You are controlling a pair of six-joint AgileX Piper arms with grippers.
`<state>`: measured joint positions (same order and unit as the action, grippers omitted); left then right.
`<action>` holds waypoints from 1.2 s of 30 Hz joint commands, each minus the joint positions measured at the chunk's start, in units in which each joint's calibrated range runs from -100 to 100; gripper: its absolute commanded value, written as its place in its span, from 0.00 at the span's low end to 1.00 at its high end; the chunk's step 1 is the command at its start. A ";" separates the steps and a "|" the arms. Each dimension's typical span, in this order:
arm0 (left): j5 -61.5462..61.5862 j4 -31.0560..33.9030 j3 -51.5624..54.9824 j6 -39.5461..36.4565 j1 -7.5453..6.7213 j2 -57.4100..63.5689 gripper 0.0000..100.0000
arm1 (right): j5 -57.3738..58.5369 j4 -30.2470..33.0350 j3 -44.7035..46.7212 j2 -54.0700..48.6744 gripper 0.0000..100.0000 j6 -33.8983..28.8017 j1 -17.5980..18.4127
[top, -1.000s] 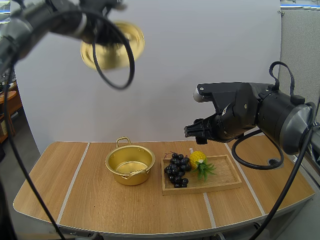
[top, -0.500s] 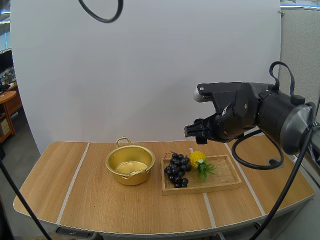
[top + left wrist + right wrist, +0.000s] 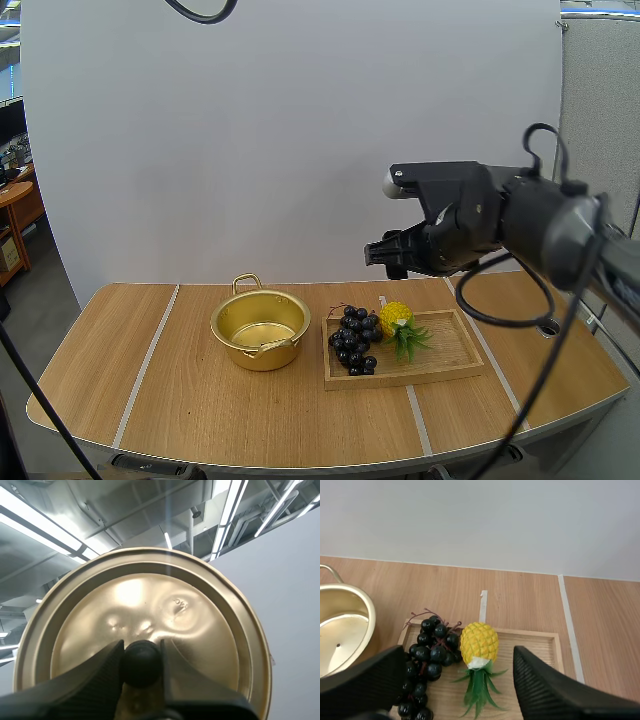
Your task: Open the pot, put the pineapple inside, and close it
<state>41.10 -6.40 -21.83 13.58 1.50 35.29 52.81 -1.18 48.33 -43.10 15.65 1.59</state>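
Note:
The gold pot (image 3: 260,328) stands open on the table, its inside bare. Beside it the small yellow pineapple (image 3: 396,318) with green leaves lies on the wooden tray (image 3: 450,350), next to a bunch of dark grapes (image 3: 353,338). My right gripper (image 3: 385,254) hangs high above the tray. Its wrist view looks down between open fingers (image 3: 547,692) at the pineapple (image 3: 479,642), the grapes (image 3: 427,650) and the pot's rim (image 3: 367,610). My left gripper (image 3: 142,662) is shut on the black knob of the gold lid (image 3: 145,625), held up in the air.
The tray (image 3: 540,639) sits right of the pot on the wooden table (image 3: 150,380), which has pale strips (image 3: 145,365) across it. Bare table lies left of the pot and in front of the tray.
The left arm and the lid rose out of the top of the high view. The right gripper shifted slightly up and back above the tray.

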 commanded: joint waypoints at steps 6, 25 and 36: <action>-2.61 0.30 -0.42 -0.49 0.07 0.20 0.00 | 5.90 -0.56 -15.01 15.89 1.00 0.34 -0.22; -2.61 0.30 -0.42 -0.49 0.07 0.20 0.00 | 10.79 -0.56 -22.38 37.62 1.00 2.26 -0.22; -2.61 0.30 -0.42 -0.49 0.07 0.20 0.00 | 9.52 -0.55 -22.38 43.29 1.00 2.26 -1.20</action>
<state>40.98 -6.19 -21.83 13.49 1.50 35.29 62.90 -1.68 26.32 -0.25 17.46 1.08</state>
